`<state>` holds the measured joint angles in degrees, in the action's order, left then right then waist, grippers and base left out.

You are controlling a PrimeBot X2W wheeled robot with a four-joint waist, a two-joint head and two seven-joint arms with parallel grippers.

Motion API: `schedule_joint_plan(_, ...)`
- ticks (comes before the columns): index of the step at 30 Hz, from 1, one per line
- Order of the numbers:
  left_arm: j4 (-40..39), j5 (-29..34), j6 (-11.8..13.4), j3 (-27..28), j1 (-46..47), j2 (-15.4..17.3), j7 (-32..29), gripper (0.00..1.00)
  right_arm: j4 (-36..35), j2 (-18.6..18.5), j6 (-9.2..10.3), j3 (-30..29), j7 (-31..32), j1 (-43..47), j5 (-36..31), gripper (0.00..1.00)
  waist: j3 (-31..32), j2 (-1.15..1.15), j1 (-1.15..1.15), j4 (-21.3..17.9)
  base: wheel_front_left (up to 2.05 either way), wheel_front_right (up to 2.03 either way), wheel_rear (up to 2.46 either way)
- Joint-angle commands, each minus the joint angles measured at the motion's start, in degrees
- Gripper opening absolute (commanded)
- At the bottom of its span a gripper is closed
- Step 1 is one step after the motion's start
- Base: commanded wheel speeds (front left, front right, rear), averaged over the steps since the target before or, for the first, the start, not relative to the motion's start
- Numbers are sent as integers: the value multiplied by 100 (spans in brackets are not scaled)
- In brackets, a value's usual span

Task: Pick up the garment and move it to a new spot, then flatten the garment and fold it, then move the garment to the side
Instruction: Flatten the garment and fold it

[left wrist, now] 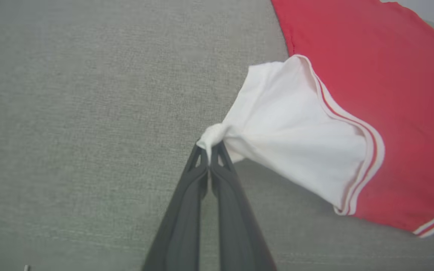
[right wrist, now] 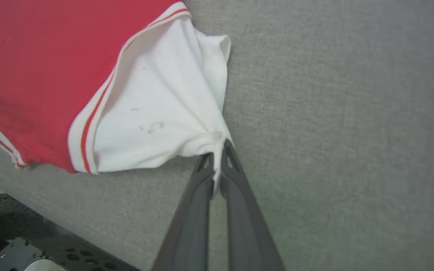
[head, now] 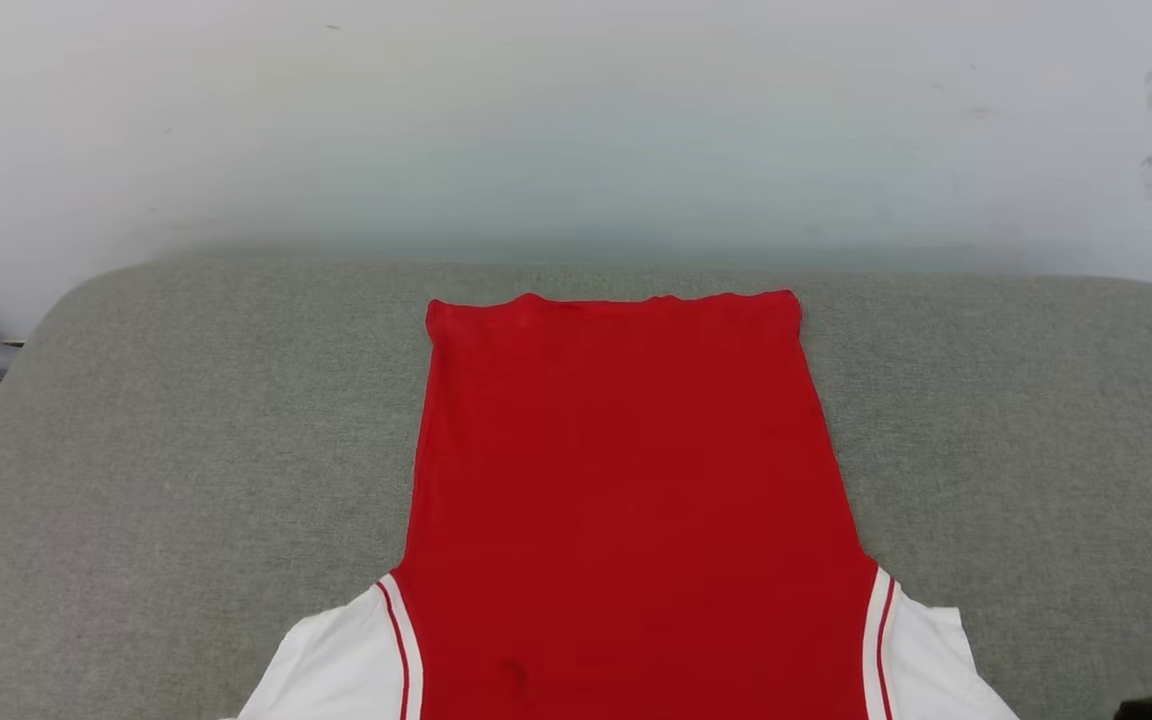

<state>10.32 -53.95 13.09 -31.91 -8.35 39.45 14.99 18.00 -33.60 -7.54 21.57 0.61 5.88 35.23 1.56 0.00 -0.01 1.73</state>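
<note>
Flattening seems nearly done: my left fingers (left wrist: 196,177) and right fingers (right wrist: 232,177) each clamp a white sleeve (left wrist: 288,128) of the red jersey (head: 626,500) spread on the grey fabric desk (head: 186,450); folding remains.

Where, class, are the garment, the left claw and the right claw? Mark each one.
garment (head: 626,480): head view, middle of its red body.
left claw (left wrist: 211,149): left wrist view, midway between its fingertips, shut on the garment.
right claw (right wrist: 217,151): right wrist view, midway between its fingertips, shut on the garment.
</note>
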Motion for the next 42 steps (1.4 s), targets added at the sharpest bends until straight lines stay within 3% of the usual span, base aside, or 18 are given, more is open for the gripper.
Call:
schedule_joint_plan(1, 55, 16, 0, 96, -118, -21, 27, 0, -40, 34, 10, -135, 40, 244, -79, 0, 21, 0, 1, 15, 0, 0, 0)
schedule_joint_plan(8, 187, 178, -72, 277, -350, -230, 27, 0, -277, 236, 11, -527, 333, 850, -260, 0, 50, 0, 1, 28, 0, 0, 0)
schedule_joint_plan(9, 184, 219, -73, 302, -331, -276, 27, 0, -312, 270, 11, -583, 336, 861, -308, 4, 47, 0, 1, 32, 0, 0, 0)
schedule_joint_plan(10, 192, 251, -75, 321, -304, -313, 27, 0, -340, 311, 11, -624, 362, 876, -350, 39, 45, 0, 1, 35, 0, 0, 0)
schedule_joint_plan(11, 202, 289, -95, 334, -279, -345, 27, 0, -374, 365, 11, -701, 355, 864, -396, 100, 41, 0, 1, 35, 0, 0, 0)
schedule_joint_plan(16, 166, 462, -149, 412, -145, -492, 27, 0, -531, 533, 10, -1173, 292, 660, -581, 100, 16, 0, 1, 50, 0, 0, 0)
schedule_joint_plan(23, -82, 866, -89, 586, 13, -650, 27, 0, -1236, 397, 9, -2299, 412, 156, -758, 100, -95, 0, 1, 268, 0, 0, 0)
schedule_joint_plan(27, -215, 1046, -93, 582, 199, -701, 22, 0, -1703, 275, 9, -2607, 704, -439, -721, 100, -341, 0, 1, 453, 0, 0, 0)
schedule_joint_plan(33, -433, 1350, -122, 589, 599, -892, 21, 0, -2271, 1, 9, -2519, 1567, -1740, -565, 100, -980, 0, 1, 762, 0, 0, 0)
schedule_joint_plan(42, -558, 1781, -246, 554, 1186, -1344, 21, 0, -1986, -438, 10, -1787, 2928, -3794, -664, 100, -1858, 0, 1, 1228, 0, 0, 0)
